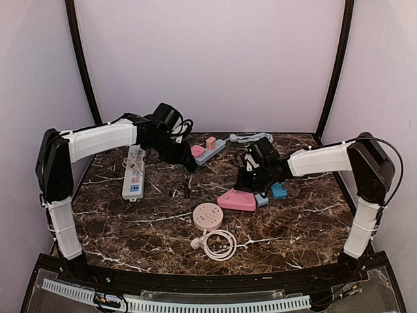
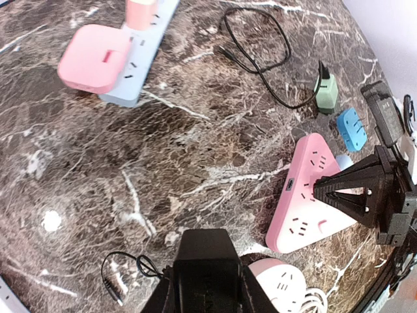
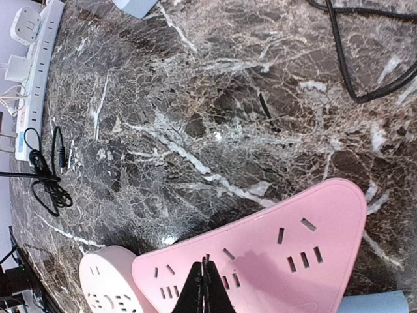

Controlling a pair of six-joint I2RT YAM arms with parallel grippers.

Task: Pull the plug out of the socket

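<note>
Plugs still seated are few. The clearest is a broad pink plug (image 2: 94,60) on one end of the grey-blue strip (image 2: 133,85) at the back of the table (image 2: 195,150), with a smaller salmon plug (image 2: 140,10) just beyond it. We judge the pink plug to be the one to pull.

It looks like hard moulded plastic, so light and stiff, with smooth rounded edges that could slide between the fingers. Only its pins hold it. The strip is light too and would likely lift with the plug unless something pins it down. We would take the plug across its two flatter sides, low against the strip's face. Then we would draw it straight out along the pins, without rocking.

The right gripper (image 3: 205,283) has its fingers pressed together. Their tips meet over the top of the pink socket (image 3: 280,254), whose visible slots are empty. We cannot tell whether they touch it.

The left gripper (image 2: 207,274) shows dark in its own wrist view, and its fingers stand partly open. It hangs over bare marble, well apart from the plug.
</note>
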